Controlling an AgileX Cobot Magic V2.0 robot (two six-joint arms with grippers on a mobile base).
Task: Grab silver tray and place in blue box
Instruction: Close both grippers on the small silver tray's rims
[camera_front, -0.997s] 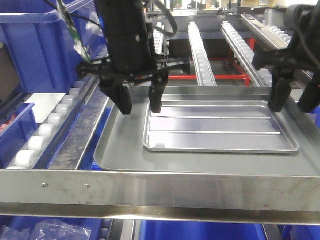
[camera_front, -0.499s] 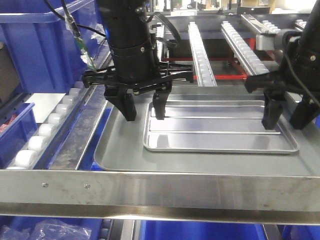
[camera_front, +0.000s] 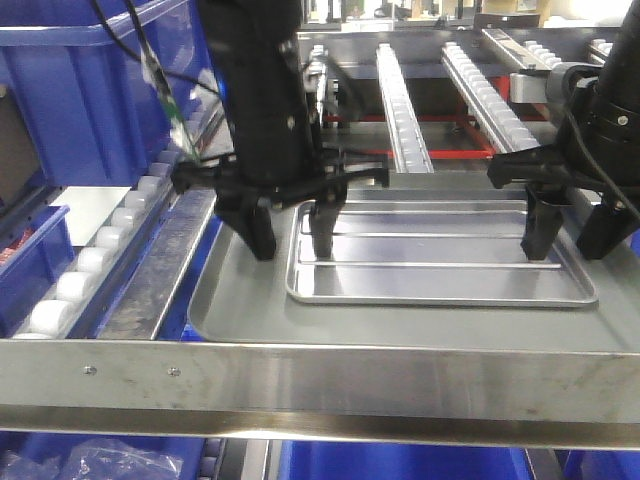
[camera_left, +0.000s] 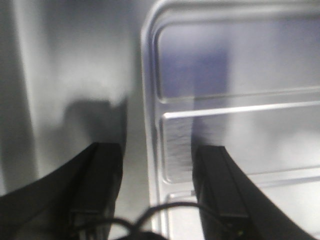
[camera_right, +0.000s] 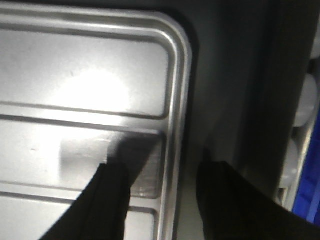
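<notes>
The silver tray (camera_front: 440, 268) is seen lying flat inside the larger dull grey tray (camera_front: 245, 300), toward its right half, with its two long ridges running left to right. In the left wrist view the silver tray (camera_left: 240, 75) is shown with its left short rim passing between the two fingers. In the right wrist view its rounded right corner and rim (camera_right: 175, 100) are framed the same way.

The left end effector (camera_front: 292, 245) is held with its fingers apart, straddling the left rim. One finger is lowered over the grey tray just outside, the other over the silver tray's floor. The right end effector (camera_front: 568, 248) is likewise spread, with one finger inside the tray near the right end and the other beyond the right rim. Nothing is clamped by either; whether the fingertips touch the metal cannot be told.

The blue box (camera_front: 70, 100) is seen at the upper left, well apart from the trays, beyond a line of white rollers (camera_front: 95, 262).
</notes>
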